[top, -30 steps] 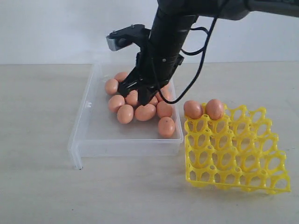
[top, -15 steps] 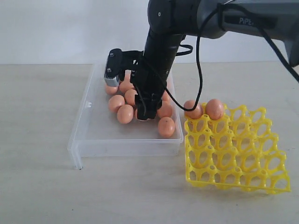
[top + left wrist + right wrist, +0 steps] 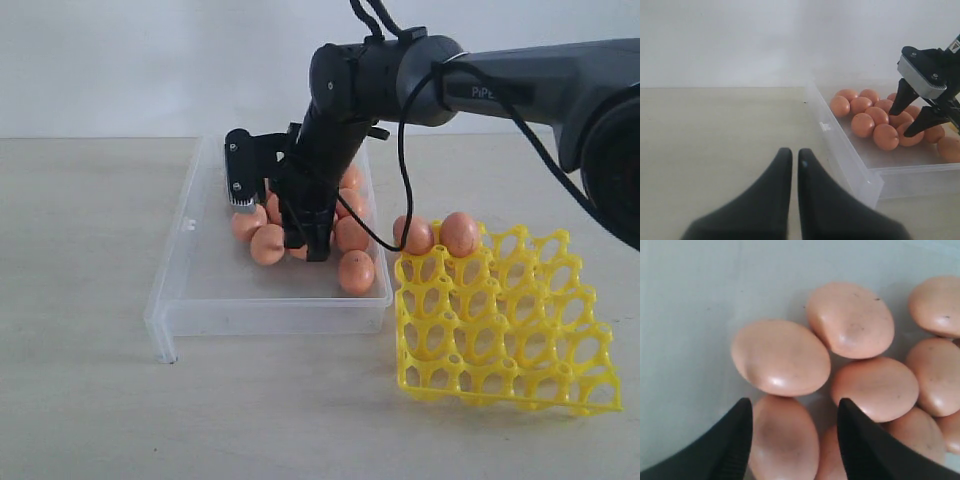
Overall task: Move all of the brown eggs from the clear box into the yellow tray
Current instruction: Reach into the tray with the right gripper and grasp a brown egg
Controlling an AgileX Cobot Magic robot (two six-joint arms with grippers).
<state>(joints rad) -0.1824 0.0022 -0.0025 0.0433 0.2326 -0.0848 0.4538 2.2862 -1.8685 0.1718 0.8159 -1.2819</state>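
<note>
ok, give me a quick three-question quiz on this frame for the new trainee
1. How many eggs sit in the yellow tray?
2. True or false: the left gripper is shut and outside the clear box.
3. The right gripper is: A shut, lifted above the tray; B open, astride an egg in the box; C parked outside the box.
Key: 1 two; 2 true; 3 B.
</note>
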